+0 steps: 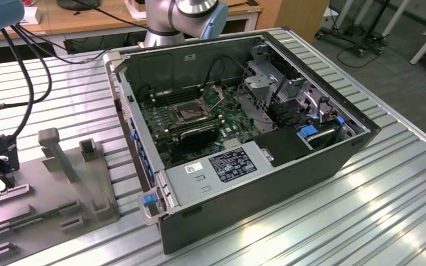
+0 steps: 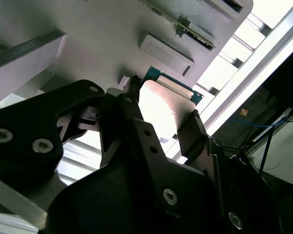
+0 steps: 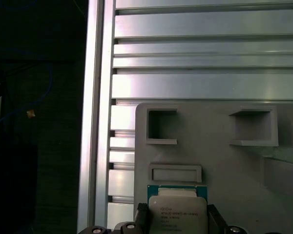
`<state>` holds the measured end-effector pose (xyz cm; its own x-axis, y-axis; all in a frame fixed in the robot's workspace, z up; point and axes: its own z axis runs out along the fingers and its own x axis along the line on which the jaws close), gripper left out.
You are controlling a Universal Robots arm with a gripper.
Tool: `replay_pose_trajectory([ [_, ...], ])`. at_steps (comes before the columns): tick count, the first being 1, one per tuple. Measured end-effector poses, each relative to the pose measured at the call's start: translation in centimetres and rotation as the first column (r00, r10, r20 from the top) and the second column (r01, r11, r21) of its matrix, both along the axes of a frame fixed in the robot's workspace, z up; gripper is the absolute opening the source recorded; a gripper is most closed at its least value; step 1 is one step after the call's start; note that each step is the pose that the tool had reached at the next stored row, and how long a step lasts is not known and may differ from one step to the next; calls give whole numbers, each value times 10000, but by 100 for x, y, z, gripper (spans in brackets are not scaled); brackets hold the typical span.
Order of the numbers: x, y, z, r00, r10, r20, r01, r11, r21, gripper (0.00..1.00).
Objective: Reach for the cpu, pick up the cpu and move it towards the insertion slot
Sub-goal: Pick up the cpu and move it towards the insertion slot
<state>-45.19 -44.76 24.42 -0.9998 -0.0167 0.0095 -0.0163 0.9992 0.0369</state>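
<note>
Cpu (image 3: 178,214): small flat square, pale shiny top w/ green rim, at edge of grey plate (image 3: 219,161), fingers (image 3: 142,217) touching 2 sides. Insertion slot (image 1: 186,113): square, dark middle, silver frame, inside open pc box (image 1: 272,183).

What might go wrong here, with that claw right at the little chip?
1. The gripper sits around the cpu on the grey fixture, close to the table edge; a poor grip might drop it over the side.
2. The insertion slot lies deep inside the computer case, beside cables; the chip or arm might snag on the way.
</note>
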Motion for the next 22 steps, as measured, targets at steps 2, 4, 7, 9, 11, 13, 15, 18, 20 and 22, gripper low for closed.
replay_pose_trajectory([
  [2, 0, 0, 1, 10000, 0, 0, 0, 10000, 0, 55],
  [4, 0, 0, 3, 10000, 0, 0, 0, 10000, 0, 55],
  [7, 0, 0, 23, 10000, 0, -3, 0, 10000, -2, 55],
  [9, 0, 0, 41, 10000, 0, -1, 0, 10000, -1, 55],
  [11, 0, 0, 58, 10000, 0, 0, 0, 10000, 0, 55],
  [13, 0, 0, 58, 10000, 0, 3, 0, 10000, 2, 55],
  [15, 0, 0, 61, 10000, 0, 0, 0, 10000, -1, 55],
  [18, 0, 0, 63, 10000, 0, 1, 0, 10000, 0, 55],
  [20, 0, 0, 65, 10000, 0, -1, 0, 10000, -1, 55],
  [22, 0, 0, 77, 10000, 0, -5, 0, 10000, -3, 55],
])
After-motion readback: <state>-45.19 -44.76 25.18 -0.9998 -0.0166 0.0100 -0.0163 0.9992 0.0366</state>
